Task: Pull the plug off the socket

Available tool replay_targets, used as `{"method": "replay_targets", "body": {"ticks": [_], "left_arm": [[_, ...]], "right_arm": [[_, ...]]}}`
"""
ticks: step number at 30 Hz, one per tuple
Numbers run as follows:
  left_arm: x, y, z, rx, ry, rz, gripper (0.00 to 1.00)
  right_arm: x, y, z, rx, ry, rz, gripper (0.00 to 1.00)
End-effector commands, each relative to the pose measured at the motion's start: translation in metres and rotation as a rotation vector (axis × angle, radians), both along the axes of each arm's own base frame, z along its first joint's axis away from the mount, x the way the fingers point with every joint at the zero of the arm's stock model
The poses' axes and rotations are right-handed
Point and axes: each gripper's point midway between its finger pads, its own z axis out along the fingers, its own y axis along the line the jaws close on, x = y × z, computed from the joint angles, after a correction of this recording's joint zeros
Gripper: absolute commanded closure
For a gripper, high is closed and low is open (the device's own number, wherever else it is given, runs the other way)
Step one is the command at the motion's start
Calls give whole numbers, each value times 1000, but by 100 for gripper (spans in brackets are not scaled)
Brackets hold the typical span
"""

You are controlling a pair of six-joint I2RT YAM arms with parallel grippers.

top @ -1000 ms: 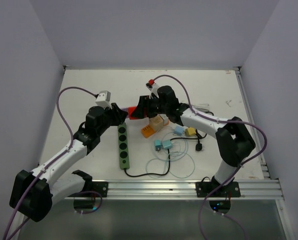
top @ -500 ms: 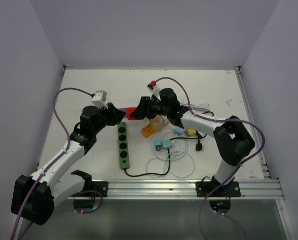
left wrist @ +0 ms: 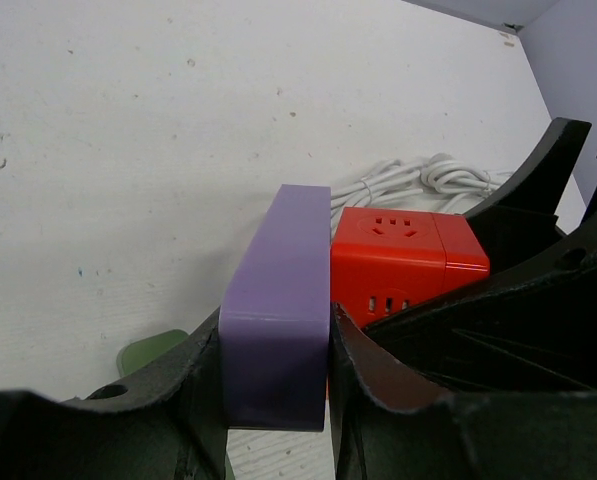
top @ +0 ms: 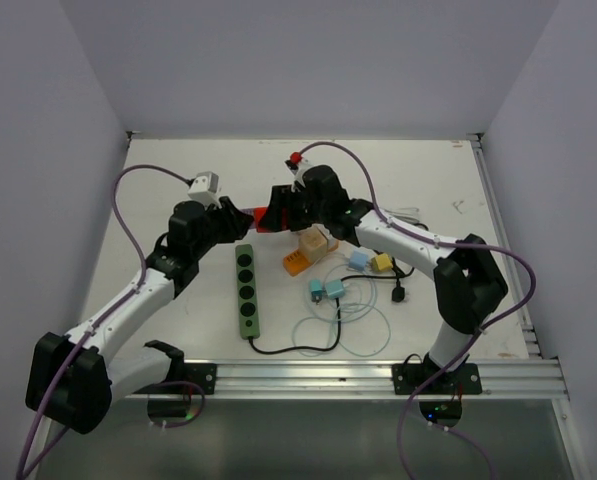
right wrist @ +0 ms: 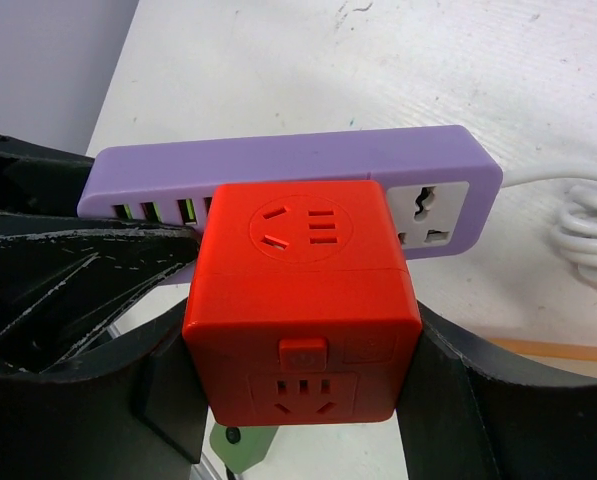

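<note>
From above, we saw the left gripper [top: 240, 217] and right gripper [top: 278, 212] meeting toward the back of the table [top: 168, 170], a red cube plug [top: 265, 219] between them, just beyond a green power strip [top: 246, 290]. In the left wrist view, the left gripper was clamped on a purple socket strip [left wrist: 278, 290], with the cube touching the strip's side. In the right wrist view, the right gripper's 2 fingers squeezed the cube's sides, and its back sat against the strip's socket face.

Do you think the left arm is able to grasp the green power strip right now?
Probably not: nothing blocks the way, but its fingers are shut on the purple strip.
</note>
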Motion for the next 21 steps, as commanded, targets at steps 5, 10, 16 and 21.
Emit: {"method": "replay_targets", "body": {"ticks": [5,10,16,21], "left_arm": [[20,49,-2,188,-10,239,100],[16,58,-16,144,32,250,100],[13,67,-32,86,71,248,100],[14,75,-31,78,75,263,100]], "right_arm": [[-12,-13,-5,-63,30,23,100],[-8,-26,3,76,84,25,100],[-8,-32,4,129,123,43,100],[-10,-34,-1,134,144,47,100]]}}
